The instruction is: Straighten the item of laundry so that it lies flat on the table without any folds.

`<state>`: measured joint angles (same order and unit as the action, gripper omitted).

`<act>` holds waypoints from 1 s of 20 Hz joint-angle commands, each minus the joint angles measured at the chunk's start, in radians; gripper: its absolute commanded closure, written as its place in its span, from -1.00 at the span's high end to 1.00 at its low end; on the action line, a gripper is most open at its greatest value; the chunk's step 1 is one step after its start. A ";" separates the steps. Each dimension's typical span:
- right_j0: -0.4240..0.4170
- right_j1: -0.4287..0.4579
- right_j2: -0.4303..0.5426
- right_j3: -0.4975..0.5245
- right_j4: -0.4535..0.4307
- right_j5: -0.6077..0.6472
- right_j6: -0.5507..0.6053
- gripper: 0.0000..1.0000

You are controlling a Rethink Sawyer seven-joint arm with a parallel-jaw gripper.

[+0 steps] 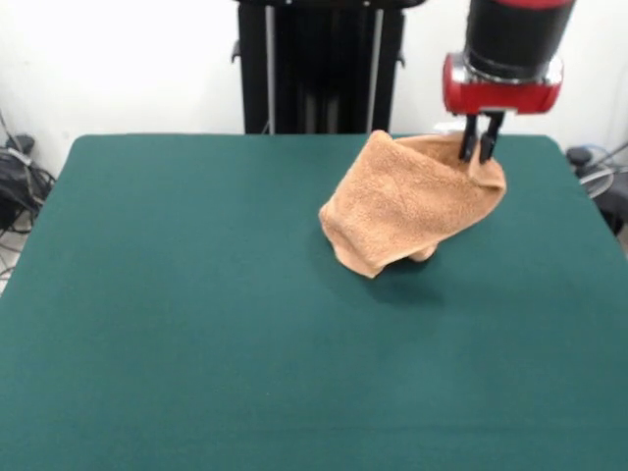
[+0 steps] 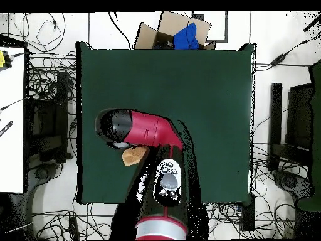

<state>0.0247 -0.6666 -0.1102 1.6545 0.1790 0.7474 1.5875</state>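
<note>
The tan terry towel (image 1: 412,201) hangs bunched and folded from my gripper (image 1: 481,150), which is shut on its upper right corner. The towel's lower part rests on the dark green table (image 1: 196,314) at the far right. In the overhead view the red and black arm covers most of the towel, and only a small tan piece (image 2: 133,154) shows under it near the table's (image 2: 207,94) lower left. The gripper itself is hidden there. A white tag shows at the towel's top edge in the front view.
The black pedestal (image 1: 319,64) stands behind the table's far edge. A cardboard box with blue cloth (image 2: 178,34) sits beyond the table's top edge in the overhead view. Cables and black equipment lie on the floor on both sides.
</note>
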 commanded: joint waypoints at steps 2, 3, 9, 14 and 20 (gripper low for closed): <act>0.000 -0.056 -0.022 0.077 0.045 0.060 0.270 -1.00; -0.001 -0.054 -0.021 0.078 0.046 0.056 0.269 -1.00; 0.004 -0.084 -0.039 0.059 0.037 0.119 0.266 -1.00; -0.003 -0.135 -0.050 0.066 0.029 0.181 0.247 -1.00; -0.034 -0.214 -0.066 0.069 -0.005 0.280 0.183 -1.00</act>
<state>0.0161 -0.7928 -0.1418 1.6564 0.1788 0.8609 1.5875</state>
